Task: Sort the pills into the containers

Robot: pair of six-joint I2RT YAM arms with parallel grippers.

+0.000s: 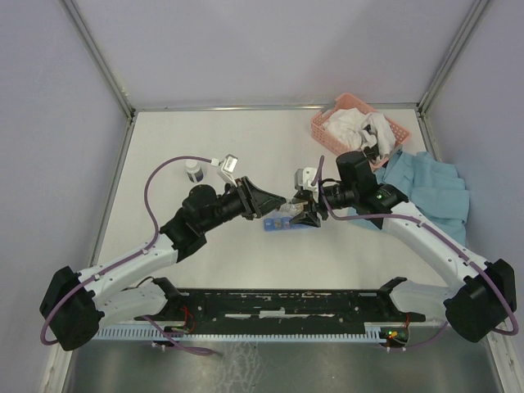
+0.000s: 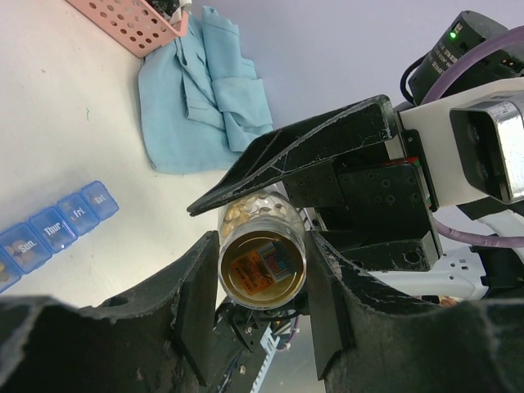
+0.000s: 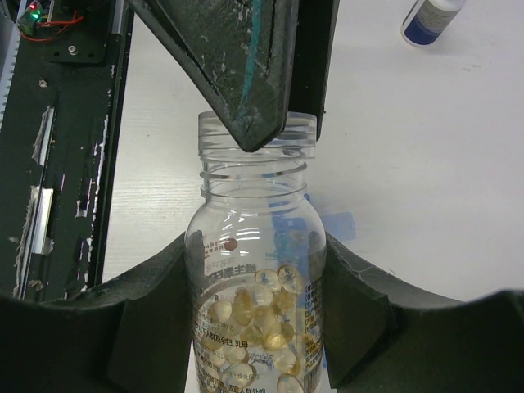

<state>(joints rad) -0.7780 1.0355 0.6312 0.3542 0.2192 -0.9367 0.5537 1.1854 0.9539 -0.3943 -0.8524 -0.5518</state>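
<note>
Starting nearest your right gripper (image 3: 255, 246): it is clenched on the body of a clear bottle (image 3: 255, 205), one finger on each flank, so the weight is carried there. The pills (image 3: 254, 319) sit heaped at the closed end, between those fingers and well short of the neck. Held this way, nothing should spill.

Just beyond the fingertips the threaded mouth has a clear cap on it. Your left gripper (image 2: 262, 274) meets the bottle there. Its pads (image 2: 201, 303) press the cap from both sides, probably to unscrew it. Treat this as a two-handed hold: don't pull either arm away until one lets go.

Below the left gripper and off to its side, the strip (image 2: 61, 225) lies flat on the table. Its day lids look to be down, so you will likely need one lifted before any pill can go in.

Farthest ahead of the left gripper lie a cloth (image 2: 209, 106) and a basket (image 2: 131, 24), both well apart from the work.
</note>
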